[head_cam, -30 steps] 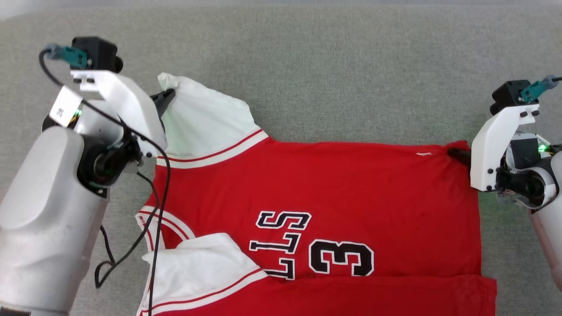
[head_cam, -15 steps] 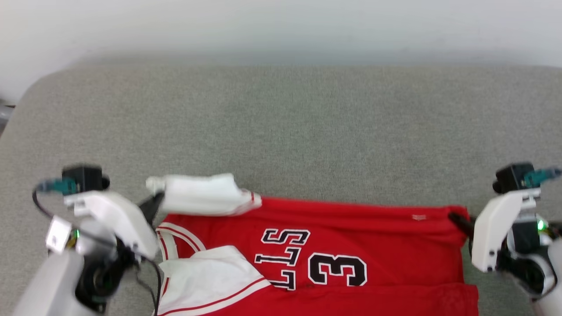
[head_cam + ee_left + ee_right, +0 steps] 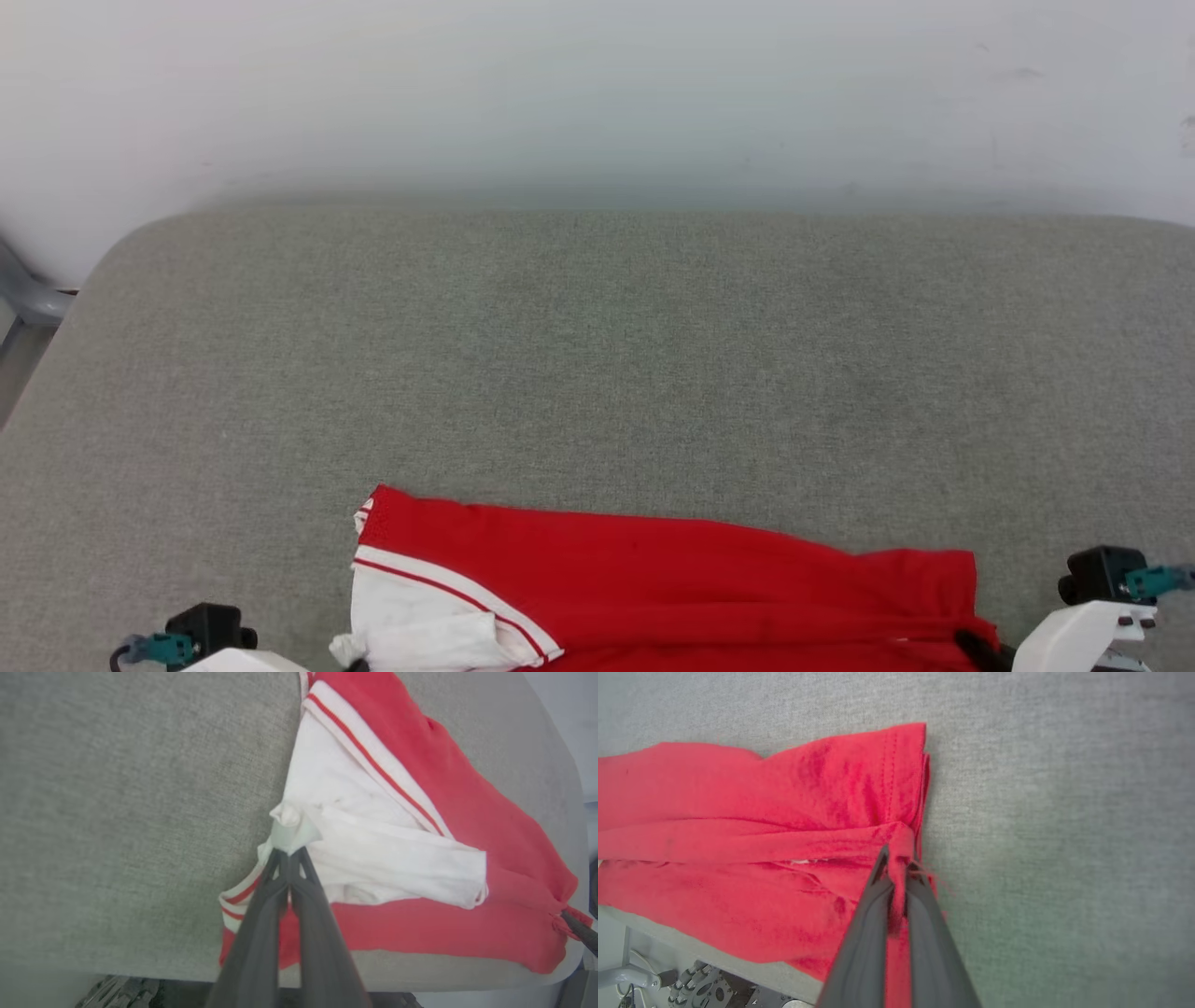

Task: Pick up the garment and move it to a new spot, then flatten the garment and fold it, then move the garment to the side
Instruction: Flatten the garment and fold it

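Note:
The garment (image 3: 653, 597), bright red with a white sleeve edged in thin red stripes, lies doubled over at the near edge of the grey cushion. My left gripper (image 3: 289, 851) is shut on a bunched tip of the white sleeve (image 3: 373, 849). My right gripper (image 3: 896, 858) is shut on a twisted red hem corner of the garment (image 3: 761, 812). In the head view the right gripper's dark tip (image 3: 976, 646) touches the garment's lower right corner. The right gripper's tip (image 3: 579, 926) also shows at the far corner in the left wrist view.
The grey cushioned surface (image 3: 597, 355) stretches away from the garment to a white wall (image 3: 597, 93). A grey frame part (image 3: 28, 299) stands past its left corner. The cushion's near edge (image 3: 140, 970) drops off just under the garment, with machinery (image 3: 691, 989) below.
The head camera has tilted up. Both grippers, still shut, have carried the garment's far edge toward me, folding it over so the lettering and number are covered.

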Robot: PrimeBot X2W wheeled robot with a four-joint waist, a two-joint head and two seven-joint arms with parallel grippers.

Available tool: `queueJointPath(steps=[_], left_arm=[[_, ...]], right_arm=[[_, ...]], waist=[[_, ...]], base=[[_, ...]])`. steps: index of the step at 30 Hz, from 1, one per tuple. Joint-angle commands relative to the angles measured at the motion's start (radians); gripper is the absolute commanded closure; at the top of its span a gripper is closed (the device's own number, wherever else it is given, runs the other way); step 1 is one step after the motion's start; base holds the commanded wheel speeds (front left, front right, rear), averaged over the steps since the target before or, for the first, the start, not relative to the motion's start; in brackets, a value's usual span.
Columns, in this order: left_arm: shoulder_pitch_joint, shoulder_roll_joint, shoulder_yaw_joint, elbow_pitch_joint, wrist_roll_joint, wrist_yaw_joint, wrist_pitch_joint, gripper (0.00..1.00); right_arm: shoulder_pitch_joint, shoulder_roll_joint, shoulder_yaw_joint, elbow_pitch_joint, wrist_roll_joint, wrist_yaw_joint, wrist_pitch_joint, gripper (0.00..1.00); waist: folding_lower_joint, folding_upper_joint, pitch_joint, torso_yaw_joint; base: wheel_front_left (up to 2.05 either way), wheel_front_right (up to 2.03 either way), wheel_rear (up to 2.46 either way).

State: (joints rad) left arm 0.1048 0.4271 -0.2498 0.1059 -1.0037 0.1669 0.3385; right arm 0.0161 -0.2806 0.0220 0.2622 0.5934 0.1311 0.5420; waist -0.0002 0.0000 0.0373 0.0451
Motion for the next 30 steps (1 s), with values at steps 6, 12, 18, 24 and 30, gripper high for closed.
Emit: queueJointPath(steps=[6, 12, 18, 24, 30], left_arm=[[0.012, -0.033, -0.020, 0.051, -0.009, -0.039, -0.022, 0.08], [-0.025, -0.050, -0.010, 0.054, 0.035, -0.075, -0.135, 0.00], [-0.068, -0.046, 0.011, 0.000, 0.125, -0.101, -0.303, 0.00], [-0.097, -0.051, 0.003, -0.056, 0.232, -0.105, -0.455, 0.00], [-0.119, -0.051, -0.034, -0.095, 0.371, -0.072, -0.556, 0.00]], right_arm=[[0.075, 0.056, -0.055, -0.010, -0.016, -0.001, -0.044, 0.00], [0.110, 0.101, -0.090, -0.097, -0.036, -0.001, -0.146, 0.00], [0.122, 0.093, -0.122, -0.201, -0.068, -0.001, -0.152, 0.00], [0.103, 0.059, -0.175, -0.245, -0.101, -0.001, -0.011, 0.00], [0.079, 0.038, -0.159, -0.273, -0.123, -0.001, 0.136, 0.00]], waist=[[0.0002, 0.0000, -0.023, 0.007], [0.0002, 0.0000, -0.040, 0.004], [0.0002, 0.0000, -0.052, -0.002], [0.0002, 0.0000, -0.055, -0.005], [0.0002, 0.0000, -0.041, 0.004]], base=[[0.00, 0.00, 0.00], [0.00, 0.00, 0.00], [0.00, 0.00, 0.00], [0.00, 0.00, 0.00], [0.00, 0.00, 0.00]])
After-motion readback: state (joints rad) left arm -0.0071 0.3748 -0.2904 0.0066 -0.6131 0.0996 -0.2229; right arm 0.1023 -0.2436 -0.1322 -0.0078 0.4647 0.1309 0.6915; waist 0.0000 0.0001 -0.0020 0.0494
